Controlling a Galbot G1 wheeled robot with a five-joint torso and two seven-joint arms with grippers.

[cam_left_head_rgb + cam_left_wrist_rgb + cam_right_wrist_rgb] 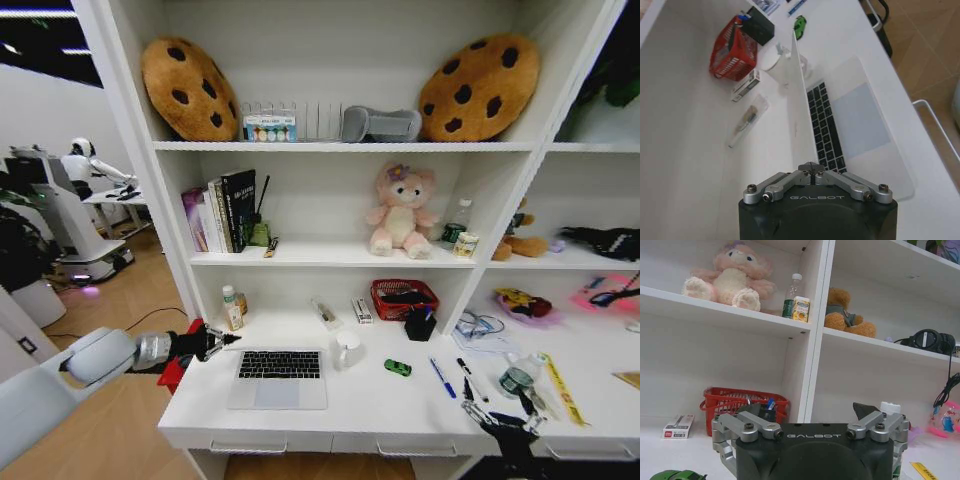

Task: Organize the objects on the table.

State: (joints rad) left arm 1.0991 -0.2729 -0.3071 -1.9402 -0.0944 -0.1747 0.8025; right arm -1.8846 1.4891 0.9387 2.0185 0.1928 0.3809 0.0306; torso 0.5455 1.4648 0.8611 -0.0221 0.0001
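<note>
My left claw [811,169] sits clenched at the laptop [279,376] lid's edge; lid-closing step, I judge. Next: push it down steadily. Right claw [505,420] released, low over the worktop [400,415].

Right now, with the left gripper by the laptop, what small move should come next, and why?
Probably swing the left gripper in against the back of the laptop screen to fold it down. Its fingers are shut at the screen's edge, the lid stands upright, and the right gripper waits near the desk front.

Matt silver metal laptop [278,378] on the smooth glossy white table [400,420]; red plastic mesh basket [403,298].
</note>
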